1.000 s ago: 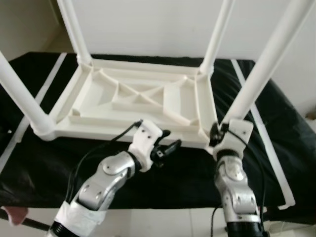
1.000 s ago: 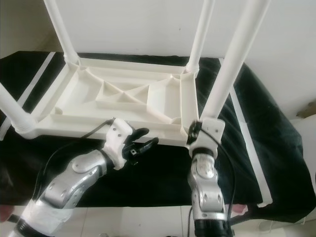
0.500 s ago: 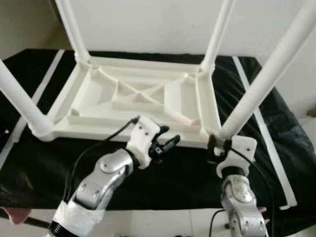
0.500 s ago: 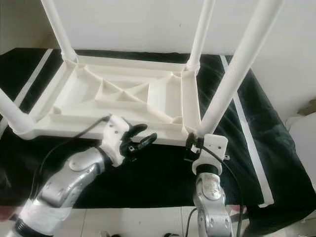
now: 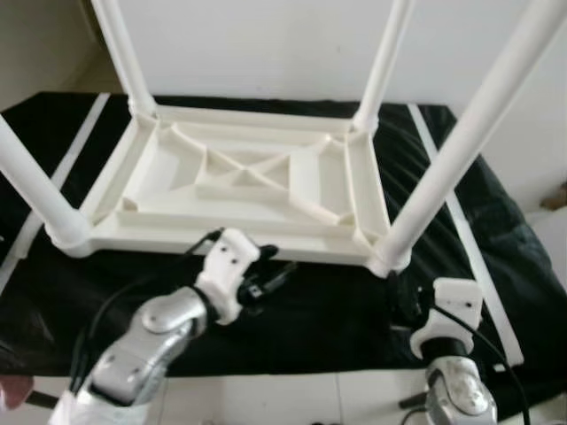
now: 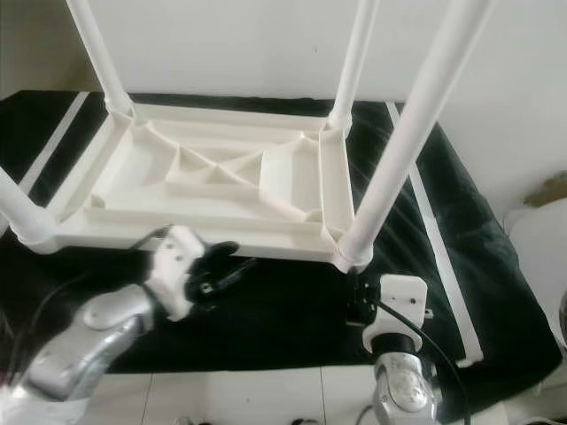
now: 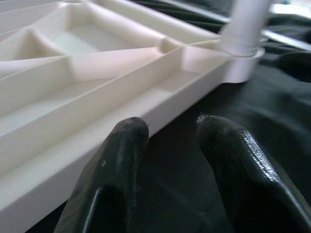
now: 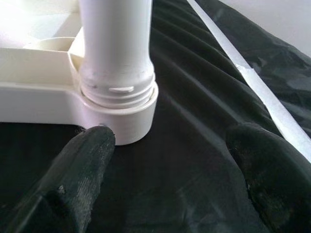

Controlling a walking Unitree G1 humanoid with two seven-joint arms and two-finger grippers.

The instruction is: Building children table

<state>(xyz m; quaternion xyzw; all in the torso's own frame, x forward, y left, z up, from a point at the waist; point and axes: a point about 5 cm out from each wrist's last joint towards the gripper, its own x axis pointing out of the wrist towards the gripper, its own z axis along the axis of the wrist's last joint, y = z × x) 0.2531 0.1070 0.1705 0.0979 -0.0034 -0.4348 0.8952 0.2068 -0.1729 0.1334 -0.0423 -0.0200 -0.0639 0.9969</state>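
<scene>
A white plastic children's table lies upside down on a black cloth, with its legs standing up. The near right leg sits in its corner socket. My right gripper is open a short way in front of that socket, with black cloth between its fingers. My left gripper hovers over the cloth just before the table's front rim. Its fingers stand apart and hold nothing.
White tape stripes run along the cloth on the right and on the left. A white wall rises behind the table. The cloth's front edge drops to pale floor tiles close to my arms.
My right gripper has let go of the near right leg and drawn back towards me. My left gripper has also pulled back a little from the front rim.
</scene>
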